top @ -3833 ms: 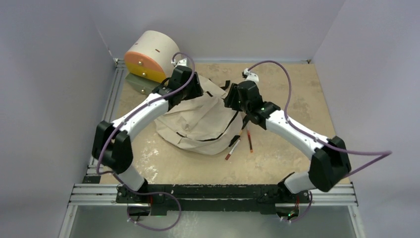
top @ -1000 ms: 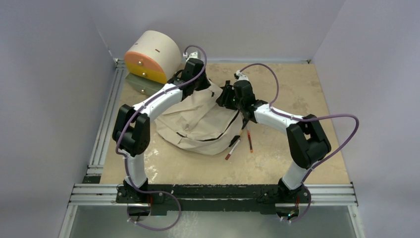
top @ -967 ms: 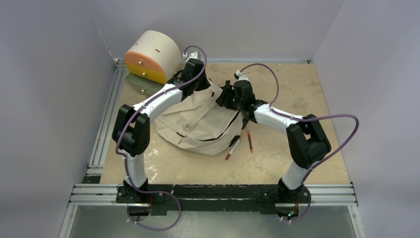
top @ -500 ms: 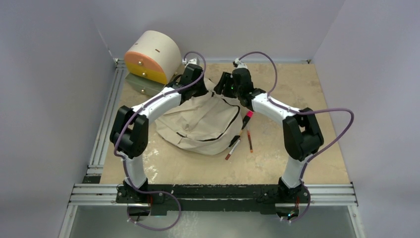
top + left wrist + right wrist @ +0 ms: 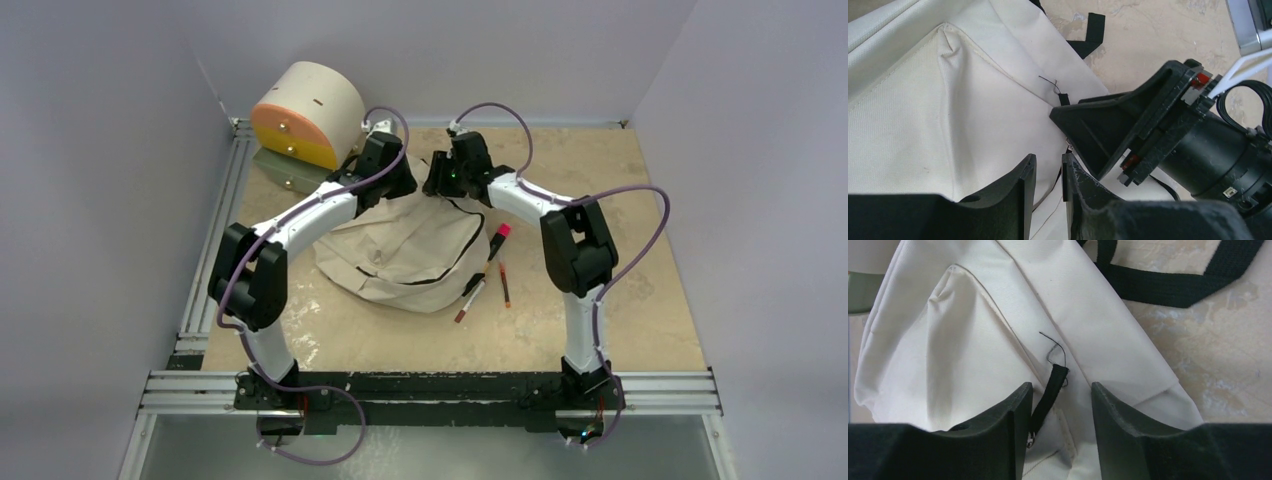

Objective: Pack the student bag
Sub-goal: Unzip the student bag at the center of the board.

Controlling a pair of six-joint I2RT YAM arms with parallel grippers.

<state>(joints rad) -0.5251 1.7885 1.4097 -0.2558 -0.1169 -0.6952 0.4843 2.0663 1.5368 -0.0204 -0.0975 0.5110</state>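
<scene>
Bag, left fingers barely parted, right fingers wider astride zipper tab

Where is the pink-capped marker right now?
In the top view, the pink-capped marker lies on the table just right of the student bag, farther back than the red pen.

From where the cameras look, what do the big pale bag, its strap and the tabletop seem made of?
Student bag: matte cream woven cloth, likely canvas; fine weave and stitched seams show. Strap: flat black webbing, probably nylon. Tabletop: mottled beige, stone-like, perhaps laminate; the look leaves it open.
</scene>
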